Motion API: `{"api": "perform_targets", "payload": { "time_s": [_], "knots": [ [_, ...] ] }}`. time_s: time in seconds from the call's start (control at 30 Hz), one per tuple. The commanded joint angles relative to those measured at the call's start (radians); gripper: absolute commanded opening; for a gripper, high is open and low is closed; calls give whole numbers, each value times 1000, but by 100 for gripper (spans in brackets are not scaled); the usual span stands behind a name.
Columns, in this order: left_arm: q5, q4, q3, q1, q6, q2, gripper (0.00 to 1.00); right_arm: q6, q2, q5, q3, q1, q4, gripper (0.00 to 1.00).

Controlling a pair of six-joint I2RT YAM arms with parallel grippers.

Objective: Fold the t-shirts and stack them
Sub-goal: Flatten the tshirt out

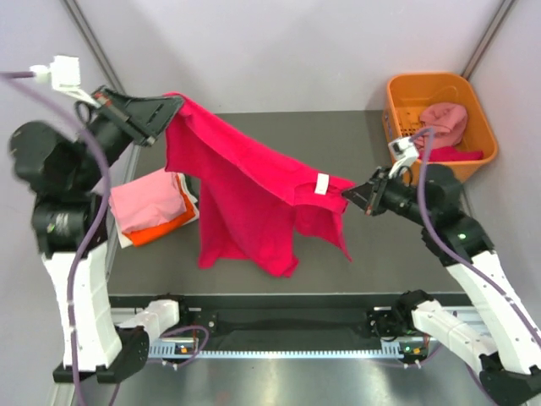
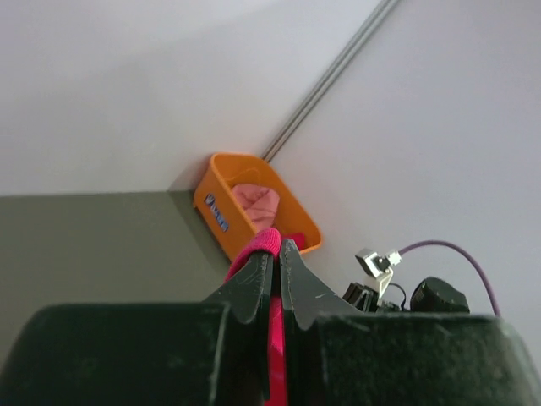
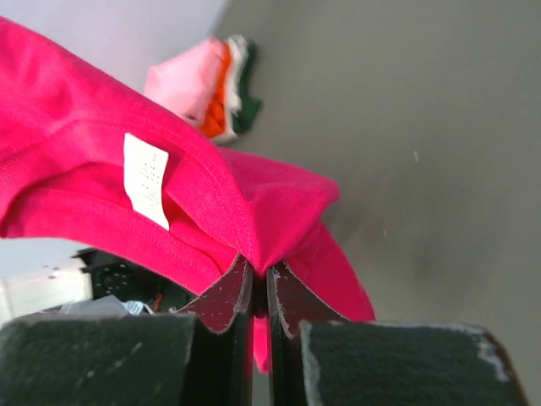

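A large crimson-pink t-shirt [image 1: 245,203] with a white neck label [image 1: 321,183] hangs in the air between both grippers, its lower part draping to the table. My left gripper [image 1: 173,108] is shut on its upper left edge, raised high; the cloth shows between its fingers in the left wrist view [image 2: 275,254]. My right gripper [image 1: 351,196] is shut on the shirt near the collar, lower down; in the right wrist view [image 3: 260,269] the label [image 3: 145,179] hangs close by. A folded stack [image 1: 152,207] of light pink, orange, white and dark green shirts lies at the table's left; it shows in the right wrist view [image 3: 207,89].
A rigid orange plastic basket [image 1: 473,118] stands at the back right, holding a dusty pink shirt [image 1: 446,123]. It also shows in the left wrist view [image 2: 221,211]. The dark grey table [image 1: 355,245] runs under the hanging shirt. Grey walls enclose the back and sides.
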Motion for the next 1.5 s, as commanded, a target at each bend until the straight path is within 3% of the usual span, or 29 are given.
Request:
{"api": "perform_targets", "payload": {
  "time_s": [0.0,0.17,0.33,0.57,0.77,0.87,0.93,1.0,1.03,1.17,1.27,1.33,1.37,1.4,1.43,1.47],
  "knots": [
    [-12,117,-146,-32,-10,112,0,62,-4,53,-129,12,119,0],
    [-84,209,-295,-101,2,178,0,67,-47,180,-313,9,155,0],
    [-127,231,-332,-185,4,186,0,27,-102,349,-320,-9,100,0],
    [-317,304,-486,-515,-45,36,0,-84,-170,591,-18,-14,-72,0],
    [-566,420,-686,-912,-119,-130,0,-160,-161,700,281,-16,-137,0],
    [-670,519,-766,-1036,-150,-143,0,-183,-78,662,395,-14,-105,0],
    [-725,515,-754,-1095,-153,-124,0,-203,64,589,494,-14,-100,0],
    [-826,409,-725,-1094,-157,-139,0,-233,249,541,541,-14,-88,0],
    [-989,354,-717,-1092,-159,-155,0,-236,316,495,577,-14,-70,0],
    [-1359,122,-743,-1063,-295,-280,0,-176,631,276,636,-11,24,0],
    [-1546,71,-847,-1060,-329,-403,0,-118,827,174,677,16,116,0],
    [-1606,15,-916,-1058,-363,-457,0,-121,982,156,785,56,78,2],
    [-1662,10,-936,-1058,-374,-486,0,-140,1031,165,832,73,48,8],
    [-1689,13,-989,-1058,-369,-500,0,-153,1113,183,875,108,17,26],
    [-1718,11,-1020,-1058,-383,-515,0,-167,1139,232,919,127,-20,71],
    [-1739,20,-1052,-1058,-410,-541,0,-192,1154,268,920,147,-31,85]
  ]
}}
